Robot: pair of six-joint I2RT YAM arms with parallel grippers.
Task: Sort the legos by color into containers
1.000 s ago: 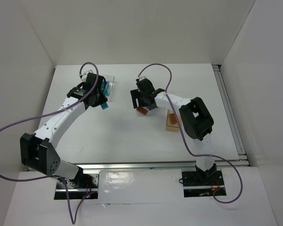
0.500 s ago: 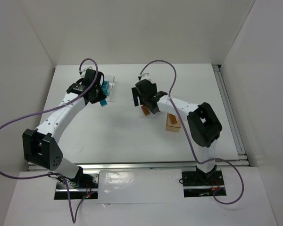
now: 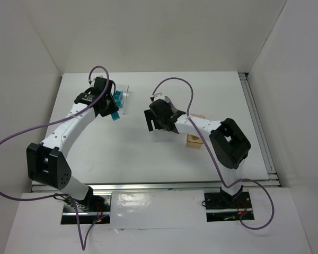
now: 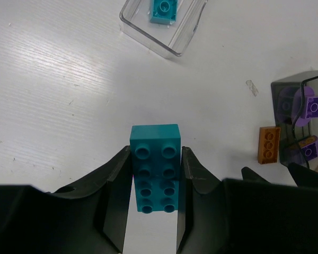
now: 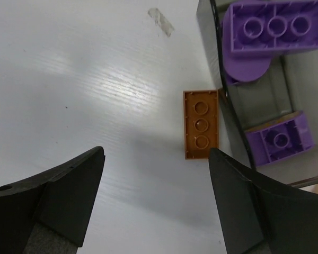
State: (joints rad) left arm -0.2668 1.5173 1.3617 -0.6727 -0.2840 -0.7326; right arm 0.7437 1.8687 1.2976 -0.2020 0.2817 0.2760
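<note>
Swinging inward since a second ago, the right gripper [image 5: 155,156] is hanging wide open over the orange-brown plate [image 5: 201,124], which is lying just beside the smoky grey bin [image 5: 211,37] already holding purple bricks [image 5: 270,24]. The left gripper [image 4: 155,159] is clamping a teal eight-stud brick [image 4: 155,174] short of the clear bin [image 4: 167,48], where other teal pieces are sitting. Both of those pieces are awaiting binning.

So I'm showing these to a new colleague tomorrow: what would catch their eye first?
Most likely the teal brick clamped in the left gripper, with a clear bin holding more teal bricks further ahead. Next comes the orange brick, lying loose on the table beside the grey bin of purple bricks, under the open right gripper.
</note>
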